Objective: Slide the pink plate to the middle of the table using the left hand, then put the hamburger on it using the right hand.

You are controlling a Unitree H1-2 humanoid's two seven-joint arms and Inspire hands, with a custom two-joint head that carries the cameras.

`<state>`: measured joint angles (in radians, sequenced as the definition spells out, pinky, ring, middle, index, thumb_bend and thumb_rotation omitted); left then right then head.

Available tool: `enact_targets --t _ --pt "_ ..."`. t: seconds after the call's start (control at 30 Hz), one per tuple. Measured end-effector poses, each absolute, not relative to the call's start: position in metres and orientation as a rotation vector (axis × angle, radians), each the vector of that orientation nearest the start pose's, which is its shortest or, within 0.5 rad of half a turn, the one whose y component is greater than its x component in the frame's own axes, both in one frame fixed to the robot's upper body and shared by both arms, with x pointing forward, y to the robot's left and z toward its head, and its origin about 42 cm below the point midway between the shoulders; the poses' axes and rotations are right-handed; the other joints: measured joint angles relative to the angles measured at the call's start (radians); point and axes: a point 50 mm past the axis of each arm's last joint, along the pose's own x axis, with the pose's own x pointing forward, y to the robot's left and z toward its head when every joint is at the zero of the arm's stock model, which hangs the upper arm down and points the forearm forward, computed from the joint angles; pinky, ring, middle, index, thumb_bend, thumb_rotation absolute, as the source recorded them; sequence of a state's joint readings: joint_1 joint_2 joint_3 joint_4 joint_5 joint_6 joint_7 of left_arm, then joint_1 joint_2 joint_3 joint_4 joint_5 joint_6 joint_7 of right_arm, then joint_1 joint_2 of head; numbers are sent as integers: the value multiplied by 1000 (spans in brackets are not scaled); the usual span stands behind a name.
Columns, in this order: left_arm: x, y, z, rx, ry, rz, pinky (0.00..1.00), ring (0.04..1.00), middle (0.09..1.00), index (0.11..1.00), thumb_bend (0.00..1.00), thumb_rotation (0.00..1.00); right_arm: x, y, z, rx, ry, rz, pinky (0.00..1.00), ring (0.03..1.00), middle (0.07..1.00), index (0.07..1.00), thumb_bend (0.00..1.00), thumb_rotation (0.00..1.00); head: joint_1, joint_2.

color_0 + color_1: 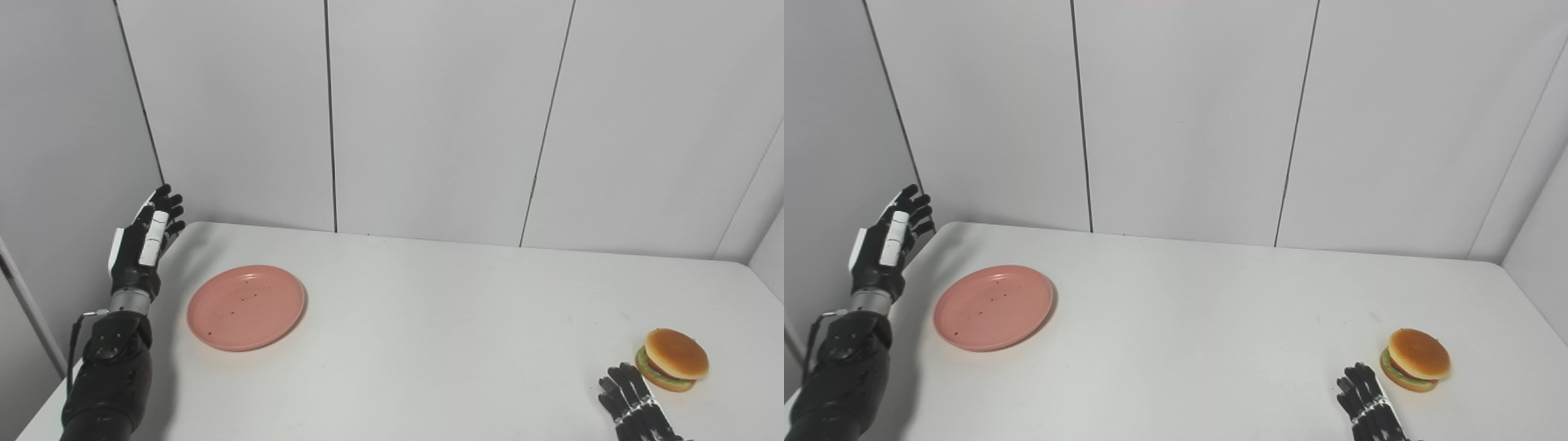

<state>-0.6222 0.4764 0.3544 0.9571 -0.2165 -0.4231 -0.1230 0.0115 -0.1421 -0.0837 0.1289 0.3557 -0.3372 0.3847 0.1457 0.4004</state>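
A pink plate point(246, 307) lies flat on the left part of the white table point(429, 318), with a few dark specks on it and nothing else. My left hand point(146, 239) is raised above the table's left edge, to the left of the plate and apart from it, open with fingers spread upward. A hamburger point(672, 359) with a tan bun and green lettuce sits near the right front of the table. My right hand point(634, 404) lies at the bottom edge just left of the hamburger, fingers stretched out and holding nothing; only its fingers show.
Grey wall panels point(429, 122) close off the table's back and both sides. The table's left edge runs close under my left forearm point(110, 373). Bare tabletop lies between the plate and the hamburger.
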Motion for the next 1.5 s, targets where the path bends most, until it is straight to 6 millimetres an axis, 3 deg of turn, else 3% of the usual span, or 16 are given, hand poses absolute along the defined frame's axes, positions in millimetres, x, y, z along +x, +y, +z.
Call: enact_targets --t 0.13,0.4,0.6,0.77,1.5 --pt "436 465 152 -35 -166 348 857 880 881 860 948 802 272 -273 89 150 -254 229 973 943 945 939 873 943 -2 3" --pt "438 463 140 -133 -132 316 871 898 907 894 930 870 272 -273 89 151 -254 227 969 938 942 935 873 942 -8 9" --pt "439 461 136 -146 -119 309 803 889 890 880 971 809 272 -273 89 151 -254 224 965 938 942 935 878 943 -12 14" --pt "436 457 127 -174 -101 314 836 880 877 865 1000 785 272 -273 89 150 -253 224 963 934 938 935 874 951 -18 20" --pt "436 440 112 -99 -48 302 868 889 887 856 946 816 272 -273 90 148 -254 218 968 935 940 940 878 954 -28 32"
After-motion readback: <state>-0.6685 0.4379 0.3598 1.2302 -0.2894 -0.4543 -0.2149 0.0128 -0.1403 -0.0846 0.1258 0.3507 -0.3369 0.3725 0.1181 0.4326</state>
